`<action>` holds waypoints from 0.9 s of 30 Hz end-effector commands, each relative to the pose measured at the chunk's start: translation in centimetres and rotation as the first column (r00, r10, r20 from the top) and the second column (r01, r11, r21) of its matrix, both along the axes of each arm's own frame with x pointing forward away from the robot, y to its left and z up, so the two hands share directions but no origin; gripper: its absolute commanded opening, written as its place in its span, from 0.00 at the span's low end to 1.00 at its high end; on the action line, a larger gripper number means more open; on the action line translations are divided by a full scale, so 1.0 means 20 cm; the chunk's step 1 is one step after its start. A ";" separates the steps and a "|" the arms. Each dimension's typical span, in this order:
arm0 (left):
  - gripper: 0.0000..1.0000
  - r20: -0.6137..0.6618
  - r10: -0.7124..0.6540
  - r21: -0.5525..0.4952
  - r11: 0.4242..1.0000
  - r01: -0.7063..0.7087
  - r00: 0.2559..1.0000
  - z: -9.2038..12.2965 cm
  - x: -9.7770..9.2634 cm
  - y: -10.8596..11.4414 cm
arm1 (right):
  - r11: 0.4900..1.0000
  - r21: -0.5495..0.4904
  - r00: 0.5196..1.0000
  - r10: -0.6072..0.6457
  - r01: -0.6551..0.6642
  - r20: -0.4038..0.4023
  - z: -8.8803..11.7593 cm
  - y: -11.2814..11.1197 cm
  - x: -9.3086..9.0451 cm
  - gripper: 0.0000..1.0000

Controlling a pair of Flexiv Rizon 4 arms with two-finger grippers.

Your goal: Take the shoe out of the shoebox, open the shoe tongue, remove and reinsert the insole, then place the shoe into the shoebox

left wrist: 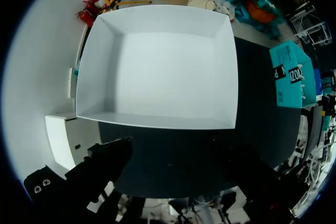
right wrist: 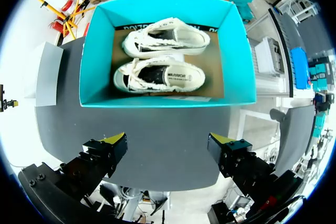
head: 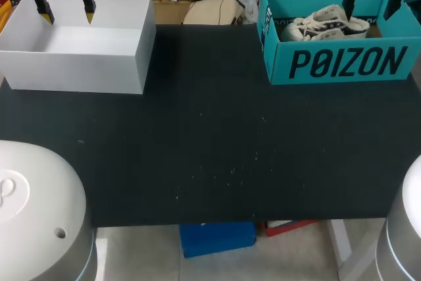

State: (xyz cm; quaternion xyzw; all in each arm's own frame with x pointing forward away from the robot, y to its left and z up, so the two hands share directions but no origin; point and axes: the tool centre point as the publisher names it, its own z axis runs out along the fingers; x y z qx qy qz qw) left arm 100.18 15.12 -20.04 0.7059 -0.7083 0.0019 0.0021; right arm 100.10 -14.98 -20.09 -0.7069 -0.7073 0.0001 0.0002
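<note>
My right gripper (right wrist: 168, 140) hangs wide open, yellow tips well apart and holding nothing, just short of the teal shoebox (right wrist: 157, 100). It's a rectangular cardboard carton with a brown floor, open on top. Two low-top sneakers lie in it side by side, toes the same way: the near sneaker (right wrist: 160, 74) and the far sneaker (right wrist: 168, 38). Both are off-white canvas with frayed edges and dark linings. On the other side, my left gripper (head: 66, 10) is also spread wide and holding nothing, above one white box (head: 72, 74), smooth-walled, rectangular and open-topped. Both boxes sit at the back corners of the table (head: 210, 156), a matte black surface dotted with pale specks.
</note>
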 end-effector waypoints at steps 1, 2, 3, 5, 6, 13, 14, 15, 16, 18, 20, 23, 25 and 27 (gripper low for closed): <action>1.00 -0.001 0.002 0.004 1.000 -0.002 1.000 0.00 0.00 0.00 | 1.000 0.000 1.000 0.000 0.000 0.000 0.00 0.00 0.00 1.00; 1.00 -0.001 0.002 0.004 1.000 -0.002 1.000 0.00 0.00 0.00 | 1.000 0.000 1.000 0.000 0.000 0.000 0.00 0.00 0.00 1.00; 1.00 -0.001 0.002 0.004 1.000 -0.002 1.000 0.00 0.00 0.00 | 1.000 0.000 1.000 0.000 0.000 0.000 0.00 0.00 0.00 1.00; 1.00 -0.001 0.002 0.004 1.000 -0.002 1.000 0.00 0.00 0.00 | 1.000 0.000 1.000 0.000 0.000 0.000 0.00 0.00 0.00 1.00; 1.00 -0.001 0.002 0.004 1.000 -0.002 1.000 0.00 0.00 0.00 | 1.000 0.000 1.000 0.000 0.000 0.000 0.00 0.00 0.00 1.00; 1.00 -0.001 0.002 0.004 1.000 -0.002 1.000 0.00 0.00 0.00 | 0.988 0.060 0.990 0.139 -0.140 0.027 0.01 0.03 -0.01 1.00; 1.00 -0.001 0.002 0.004 1.000 -0.002 1.000 0.00 0.00 0.00 | 0.968 0.069 0.970 0.241 -0.243 0.037 0.02 0.04 -0.01 1.00; 1.00 -0.001 0.002 0.004 1.000 -0.002 1.000 0.00 0.00 0.00 | 0.934 0.082 0.937 0.345 -0.348 0.049 0.03 0.05 -0.02 1.00; 1.00 -0.001 0.002 0.004 1.000 -0.002 1.000 0.00 0.00 0.00 | 0.869 0.079 0.872 0.483 -0.488 0.074 0.04 0.05 -0.03 1.00; 1.00 -0.001 0.002 0.004 1.000 -0.002 1.000 0.00 0.00 0.00 | 0.638 0.086 0.643 0.753 -0.765 0.136 0.09 0.05 -0.09 1.00; 1.00 -0.001 0.002 0.004 1.000 -0.002 1.000 0.00 0.00 0.00 | 0.373 -0.025 0.368 0.923 -0.928 0.115 0.11 -0.01 -0.14 1.00; 1.00 -0.001 0.002 0.004 1.000 -0.002 1.000 0.00 0.00 0.00 | 0.373 -0.025 0.368 0.923 -0.928 0.115 0.11 -0.01 -0.14 1.00; 1.00 -0.001 0.002 0.004 1.000 -0.002 1.000 0.00 0.00 0.00 | 0.373 -0.025 0.368 0.923 -0.928 0.115 0.11 -0.01 -0.14 1.00; 1.00 -0.001 0.002 0.004 1.000 -0.002 1.000 0.00 0.00 0.00 | 0.373 -0.025 0.368 0.923 -0.928 0.115 0.11 -0.01 -0.14 1.00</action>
